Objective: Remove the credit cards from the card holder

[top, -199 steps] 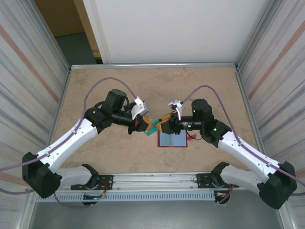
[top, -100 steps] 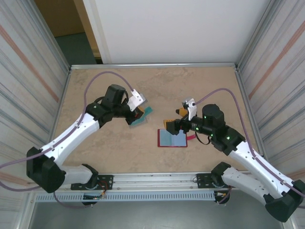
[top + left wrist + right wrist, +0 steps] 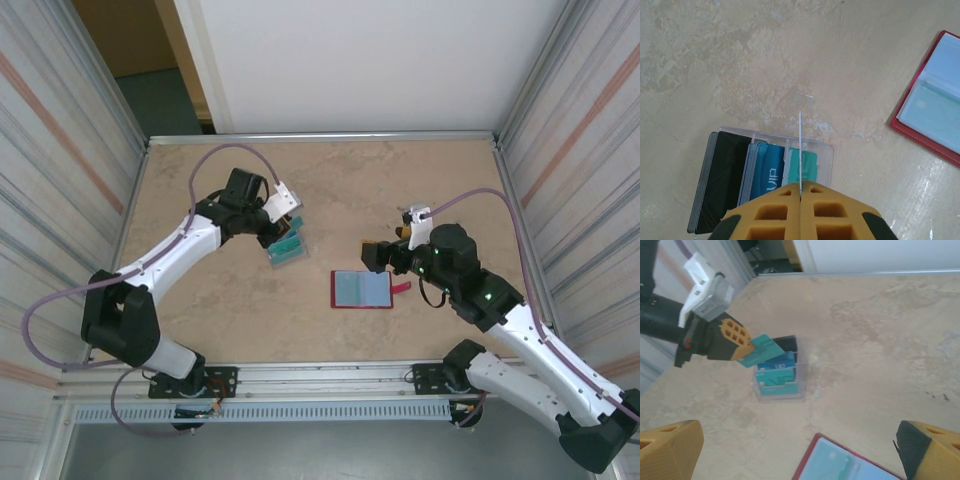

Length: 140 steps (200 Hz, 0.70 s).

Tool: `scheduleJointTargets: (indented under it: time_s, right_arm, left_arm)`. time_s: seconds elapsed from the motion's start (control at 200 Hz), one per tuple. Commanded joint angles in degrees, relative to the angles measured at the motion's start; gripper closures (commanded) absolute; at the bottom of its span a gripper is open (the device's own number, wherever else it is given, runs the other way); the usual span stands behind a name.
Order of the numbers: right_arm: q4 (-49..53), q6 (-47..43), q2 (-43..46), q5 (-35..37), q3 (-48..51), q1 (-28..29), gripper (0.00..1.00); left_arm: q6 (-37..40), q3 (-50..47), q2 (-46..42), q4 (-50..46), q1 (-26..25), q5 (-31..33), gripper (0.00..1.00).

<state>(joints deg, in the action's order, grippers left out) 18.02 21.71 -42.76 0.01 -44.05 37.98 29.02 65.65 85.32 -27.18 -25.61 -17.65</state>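
In the lower middle of the top view, closest to the arm bases, the small flat dark-red card holder (image 3: 362,290) lies open on the tan stone-patterned table (image 3: 440,180). Its pale blue-grey panels face up and its little red closing tab (image 3: 403,289) sticks out at the right edge. In the right wrist view a teal shape shows through one pocket at the bottom of the frame, so you should reckon that at least one card is left inside.

Just above the holder in the top view, your right gripper (image 3: 384,246) has its jaws spread wide and grasps nothing. Its two fingers sit at the bottom corners of its own wrist view, clear of the holder.

Further up and to the left of centre stands the clear plastic card box (image 3: 777,380). It holds stacks of black, blue and teal cards on edge. Your left gripper (image 3: 800,192) hangs over it with its jaws clenched on a thin teal card (image 3: 762,346). The card shows edge-on in the left wrist view, lined up with the teal stack.

You appear to be at the deposit step for one extracted card. The next move calls for lowering the card straight into the box, then releasing. After that, bring the left arm to the holder while the right gripper pins a panel down.
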Motion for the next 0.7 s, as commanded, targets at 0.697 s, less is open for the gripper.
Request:
scheduleJointTargets:
  time_s: [0.697]
  right_arm:
    - [4.15,5.56,-3.38,7.83,-0.84,-1.28,0.01]
  left_arm:
    - [7.19,3.41,9.01,-4.11,1.61,-0.95,1.0]
